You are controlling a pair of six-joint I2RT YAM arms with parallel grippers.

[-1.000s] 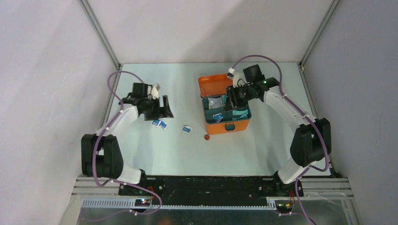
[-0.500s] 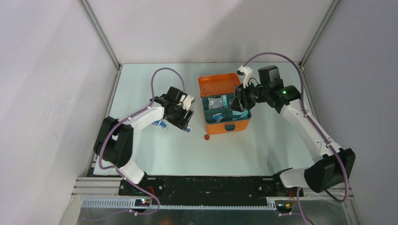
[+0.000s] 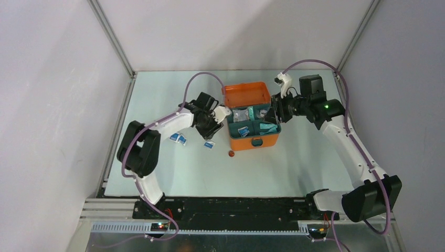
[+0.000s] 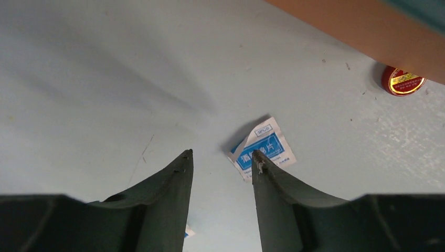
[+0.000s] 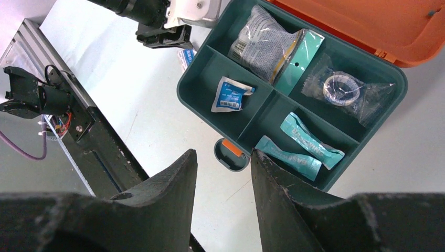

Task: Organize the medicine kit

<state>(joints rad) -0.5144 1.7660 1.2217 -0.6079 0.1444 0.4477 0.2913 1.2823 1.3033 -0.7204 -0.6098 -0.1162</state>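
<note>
The medicine kit (image 3: 251,118) is sitting open at mid-worktop, lid tilted back, its teal compartment tray (image 5: 210,58) exposed. The tray is holding a grey pouch (image 5: 262,39), a clear bag with a tape roll (image 5: 343,86), two teal sachets (image 5: 299,144) and one blue-white packet (image 5: 231,94).

Left gripper (image 4: 220,157): jaws are standing part open and empty above the worktop (image 3: 173,173), one fingertip overlapping the edge of a loose blue-white packet (image 4: 262,147). A small red round tin (image 4: 401,81) is lying just beside the kit's orange wall.

Right gripper (image 5: 223,155): jaws are standing apart and empty, hovering over the tray.

Risks, as judged:
- The loose packet is lying flat and thin; closing jaws are likely to skate over it or push it aside rather than pinch it.
- The left arm is working close to the kit's left wall; a sideways reach could nudge the box or knock the tin away.
- Both arms are crowding the kit; a shared approach into the tray could bring them into contact.
- Two more packets (image 3: 178,138) are lying farther left, easily overlooked.

Change against the earlier overhead frames: the left arm is reaching much farther right, now beside the kit, with its jaws narrowing. The right arm is drawing back and upward from the tray, its base swinging right.
</note>
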